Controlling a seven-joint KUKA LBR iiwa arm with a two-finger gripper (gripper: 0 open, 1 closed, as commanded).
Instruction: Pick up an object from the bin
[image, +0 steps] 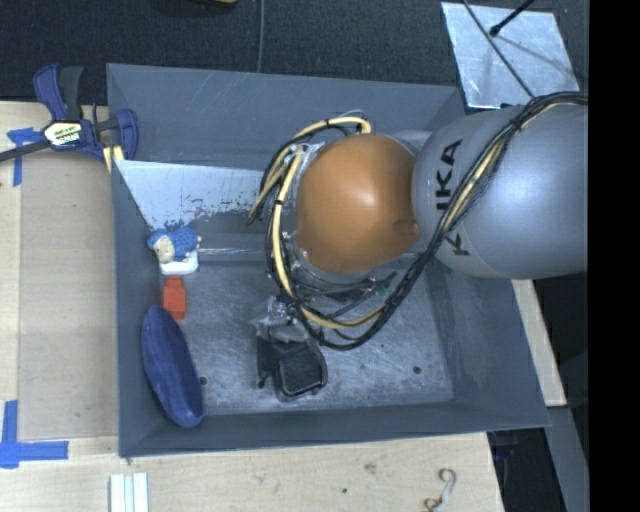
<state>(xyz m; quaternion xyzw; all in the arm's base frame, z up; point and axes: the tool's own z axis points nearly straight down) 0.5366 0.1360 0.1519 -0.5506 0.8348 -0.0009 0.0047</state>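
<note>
The end effector (290, 366) hangs low at lower centre of the bin (420, 340), well right of a blue oval object (170, 366); I cannot tell its grip state.

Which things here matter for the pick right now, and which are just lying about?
In the job: black two-finger gripper, low at the front middle; grey metal bin.
Lying about, left side, apart from the gripper: long dark-blue oval thing; small orange-red block; small white, blue and yellow figure.
</note>
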